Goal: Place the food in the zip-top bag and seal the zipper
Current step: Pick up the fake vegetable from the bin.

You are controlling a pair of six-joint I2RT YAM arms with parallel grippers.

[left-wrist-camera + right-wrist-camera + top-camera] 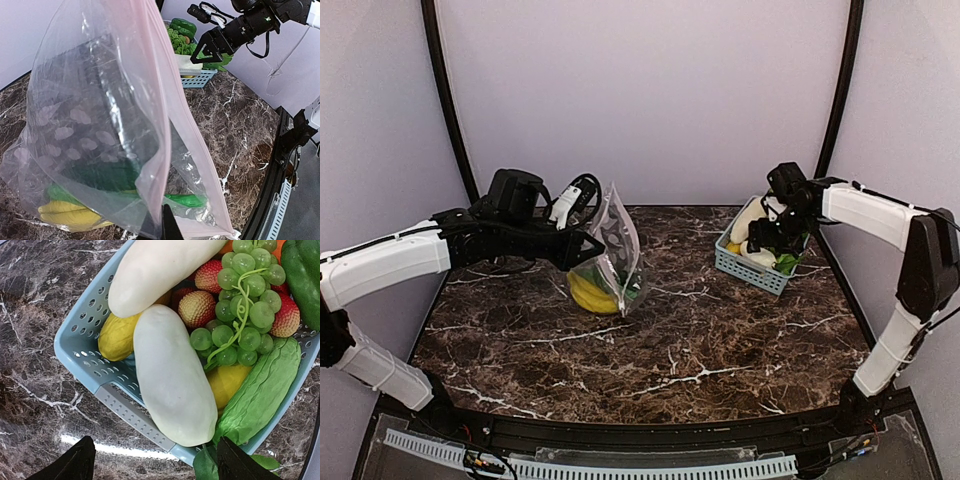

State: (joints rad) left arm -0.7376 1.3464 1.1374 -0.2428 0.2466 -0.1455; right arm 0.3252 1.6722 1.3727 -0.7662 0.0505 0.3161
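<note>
My left gripper (588, 248) is shut on the edge of the clear spotted zip-top bag (617, 245) and holds it upright on the table. In the left wrist view the bag (85, 115) fills the frame and its pink zipper (159, 95) gapes open. A yellow banana bunch (67, 215) and a green vegetable (189, 200) lie inside. My right gripper (775, 238) is open, just above the basket's food. In the right wrist view its fingertips (67, 465) straddle a long white vegetable (167, 380).
The blue-grey basket (738, 263) stands at the back right. It holds a second white vegetable (155, 267), green grapes (240, 305), red fruits (197, 307), yellow fruit (116, 337) and leafy greens (262, 390). Dark marble table (700, 340).
</note>
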